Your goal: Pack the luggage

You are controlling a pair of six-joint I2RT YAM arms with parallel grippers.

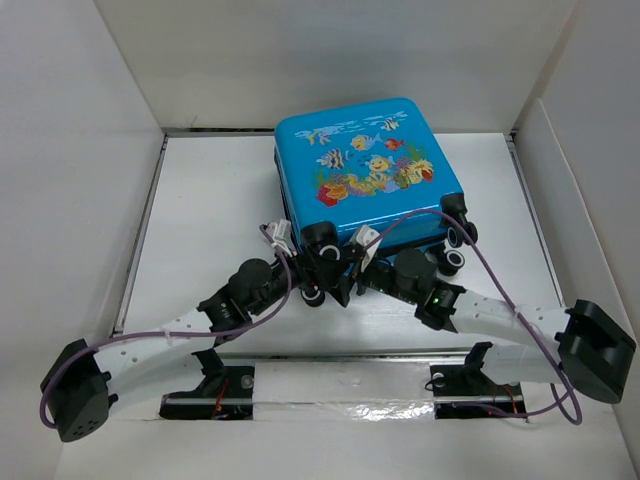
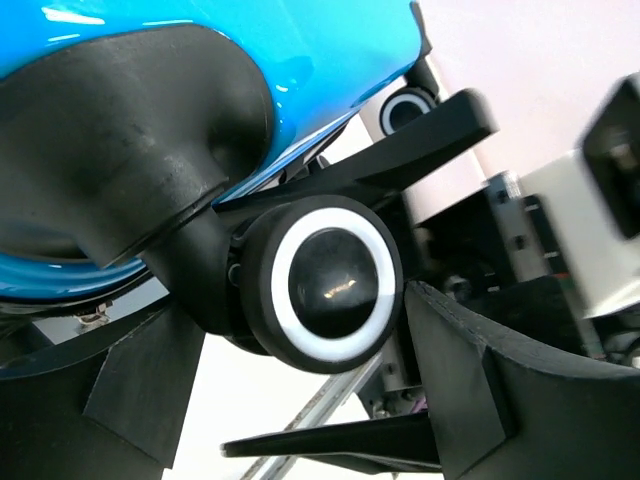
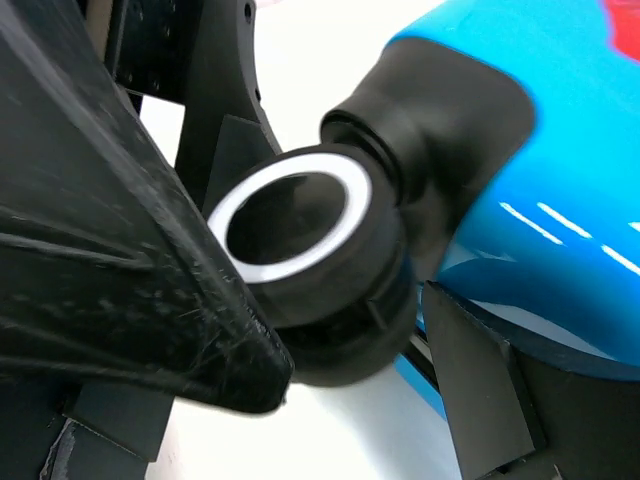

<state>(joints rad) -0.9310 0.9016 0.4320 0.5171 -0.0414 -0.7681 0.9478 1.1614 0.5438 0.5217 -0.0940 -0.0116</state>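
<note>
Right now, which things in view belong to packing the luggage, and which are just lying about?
Job: small bright blue hard-shell suitcase with fish print, closed; left gripper and right gripper, each straddling a black-and-white wheel.
Lying about: nothing loose; only the white table and purple arm cables.

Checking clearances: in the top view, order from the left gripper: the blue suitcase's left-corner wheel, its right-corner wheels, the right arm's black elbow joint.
1. Black-and-white left-corner wheel, between the fingers of the left gripper.
2. Black-and-white right-corner wheels, to its right.
3. Right arm's black elbow joint, far right.
</note>
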